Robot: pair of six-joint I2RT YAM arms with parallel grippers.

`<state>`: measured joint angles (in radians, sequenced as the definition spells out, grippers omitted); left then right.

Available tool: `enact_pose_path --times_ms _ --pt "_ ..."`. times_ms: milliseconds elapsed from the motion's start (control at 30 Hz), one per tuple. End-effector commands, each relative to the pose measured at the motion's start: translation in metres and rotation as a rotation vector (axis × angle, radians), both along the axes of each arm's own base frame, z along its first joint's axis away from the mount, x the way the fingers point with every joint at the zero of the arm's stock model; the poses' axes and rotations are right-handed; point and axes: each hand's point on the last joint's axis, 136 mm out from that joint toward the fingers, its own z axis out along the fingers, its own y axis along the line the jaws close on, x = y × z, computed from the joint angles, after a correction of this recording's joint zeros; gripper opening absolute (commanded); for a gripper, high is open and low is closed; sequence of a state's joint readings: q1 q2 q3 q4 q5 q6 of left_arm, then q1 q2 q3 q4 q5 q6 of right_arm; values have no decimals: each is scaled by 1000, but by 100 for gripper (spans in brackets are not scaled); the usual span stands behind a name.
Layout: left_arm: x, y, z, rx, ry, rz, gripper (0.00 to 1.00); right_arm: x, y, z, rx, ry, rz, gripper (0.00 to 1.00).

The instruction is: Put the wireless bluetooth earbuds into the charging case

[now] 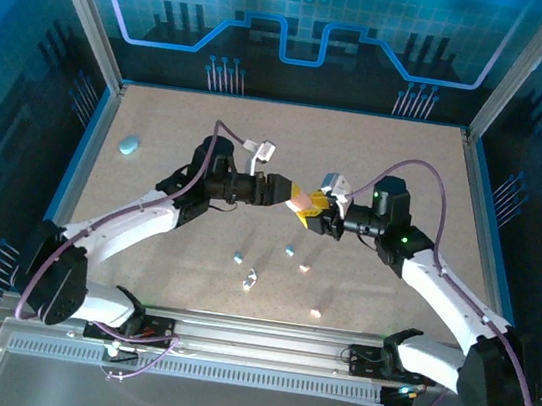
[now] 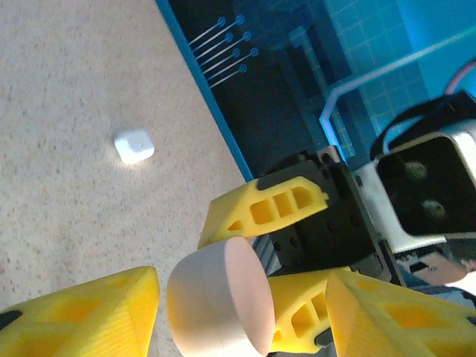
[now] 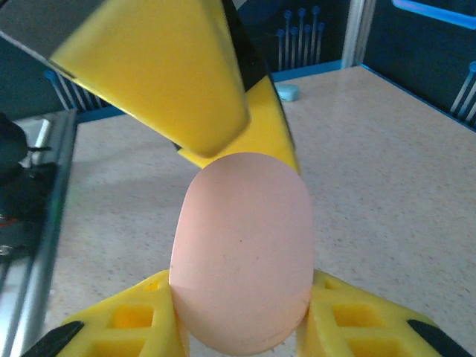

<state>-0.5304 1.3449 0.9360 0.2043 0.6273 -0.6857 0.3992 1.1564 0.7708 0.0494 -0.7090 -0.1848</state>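
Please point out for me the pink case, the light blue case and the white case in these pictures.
pink case (image 3: 242,245): right wrist view, middle of its broad face.
light blue case (image 1: 130,146): top external view, centre of its top.
white case (image 2: 134,146): left wrist view, centre of its top.

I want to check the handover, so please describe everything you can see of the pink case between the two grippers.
The pink case is a smooth, matte, pebble-shaped piece that looks like pale pink plastic. It seems closed, and I see no clear seam. It seems lifted off the table, near its centre. The yellow fingers of the right gripper clamp it on two sides. The left gripper stands open around it, with its fingers apart from the case.
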Motion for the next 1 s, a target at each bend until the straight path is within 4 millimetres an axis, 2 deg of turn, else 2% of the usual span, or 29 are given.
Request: enact_pose_path --times_ms 0,133,233,533,767,967 --pt "-10 5 24 23 -370 -50 63 -18 5 19 60 105 136 31" --pt "-32 7 26 31 -702 -149 64 -25 7 34 79 143 220 31" --pt "-41 7 28 44 -802 -198 63 -27 9 40 84 170 247 32" --pt "-44 3 34 46 -816 -240 54 -29 11 46 91 171 286 32" --pt "-42 0 35 24 -777 -260 55 -29 13 47 86 163 292 32" --pt "-44 -1 28 47 -766 -286 58 -29 15 50 89 147 287 32"
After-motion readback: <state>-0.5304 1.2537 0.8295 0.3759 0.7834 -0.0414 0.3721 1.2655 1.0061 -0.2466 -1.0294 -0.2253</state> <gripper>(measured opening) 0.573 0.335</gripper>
